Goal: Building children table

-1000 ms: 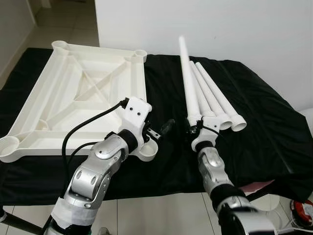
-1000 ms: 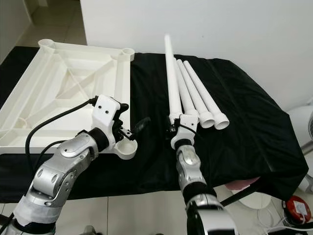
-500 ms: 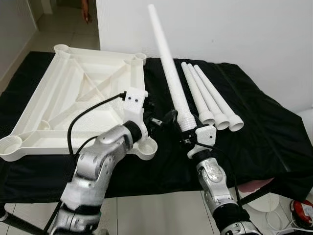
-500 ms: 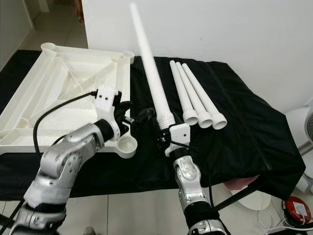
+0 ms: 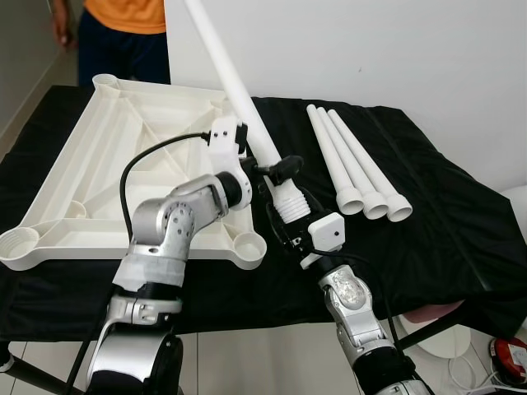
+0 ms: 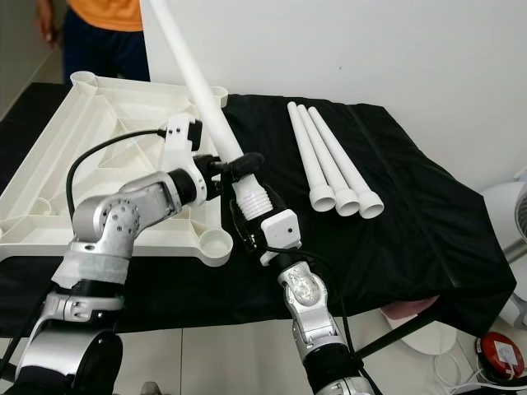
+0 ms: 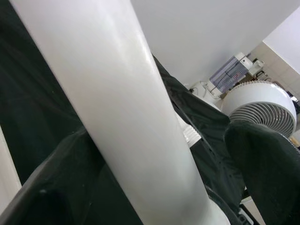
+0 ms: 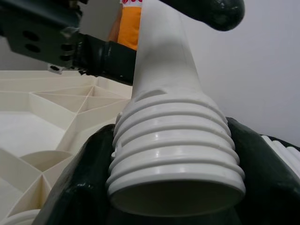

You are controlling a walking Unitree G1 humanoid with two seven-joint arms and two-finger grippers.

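Note:
A white table leg (image 5: 235, 90) slants up and to the left over the upturned white tabletop (image 5: 123, 164). My right gripper (image 5: 290, 220) is shut on the leg's threaded end (image 8: 173, 154), just right of the tabletop's near corner socket (image 5: 247, 244). My left gripper (image 5: 268, 169) straddles the smooth shaft (image 7: 117, 117) just above the threads. It is open, with a gap between one black finger (image 7: 262, 164) and the leg. Three more white legs (image 5: 354, 164) lie side by side on the black cloth to the right.
The black-covered table (image 5: 445, 214) drops off at its front and right edges. A person in an orange shirt (image 5: 123, 16) stands behind the tabletop's far left corner. A white fan (image 7: 262, 101) stands beyond the table, and a red object (image 5: 510, 350) lies on the floor at right.
My right gripper has lifted the leg off the cloth and swung it left, tilting it more. My left gripper has risen from the corner socket to the leg's shaft. A person has come into view.

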